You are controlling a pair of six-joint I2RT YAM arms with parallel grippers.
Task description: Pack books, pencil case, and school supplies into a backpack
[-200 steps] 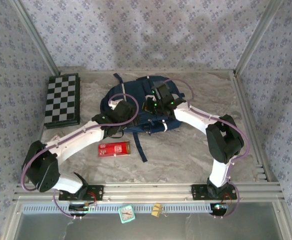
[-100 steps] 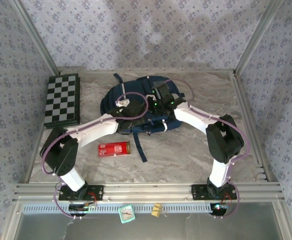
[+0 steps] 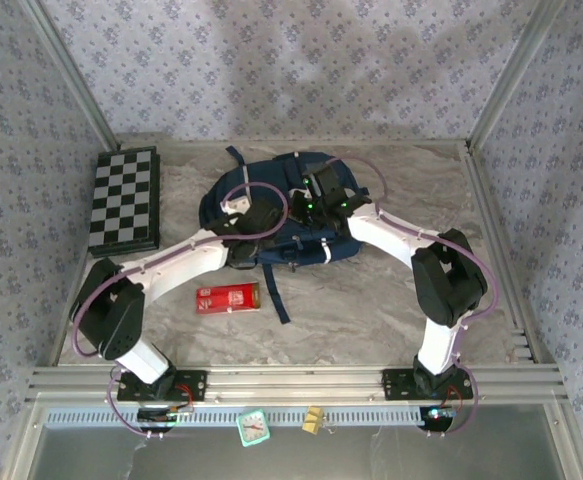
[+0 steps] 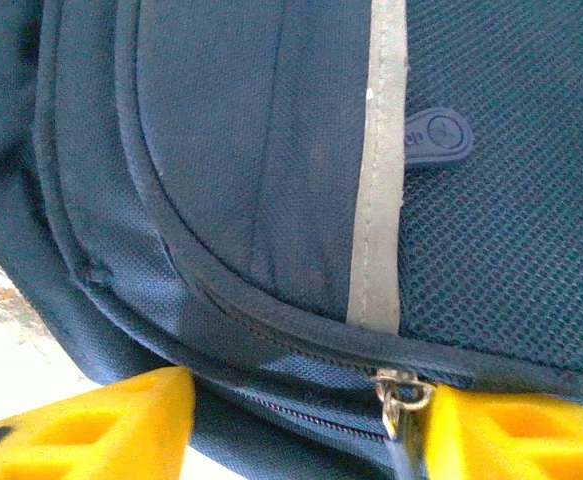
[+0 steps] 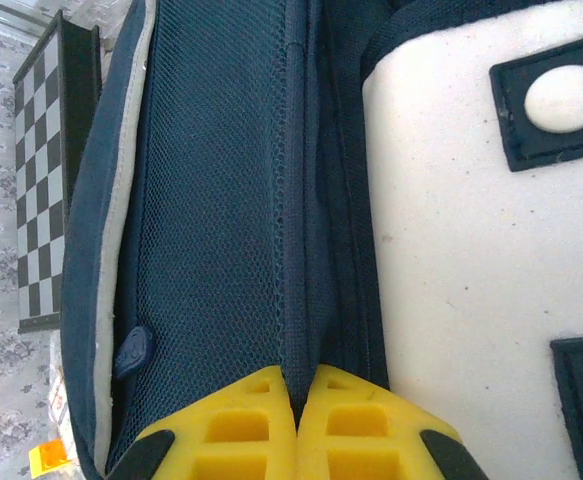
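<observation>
The navy backpack (image 3: 271, 190) lies flat at the middle back of the table. My left gripper (image 3: 244, 217) rests on its left part; in the left wrist view the gripper (image 4: 306, 415) stands open across the zip seam, and the metal zip pull (image 4: 401, 392) touches its right finger (image 4: 516, 435). My right gripper (image 3: 316, 203) is on the backpack's upper middle, and up close it (image 5: 296, 385) is shut on a fold of the backpack's (image 5: 221, 230) navy fabric beside a white patch (image 5: 461, 260). The red box (image 3: 227, 297) lies on the table in front. Books and pencil case are out of view.
A black-and-white chequered board (image 3: 124, 198) lies at the back left, also seen as the board (image 5: 51, 170) in the right wrist view. A dark strap (image 3: 274, 290) trails from the backpack toward the front. Metal rails edge the table at front and right.
My left arm has shifted a little, with its gripper still on the backpack's left part. The right arm and the red box have not moved.
</observation>
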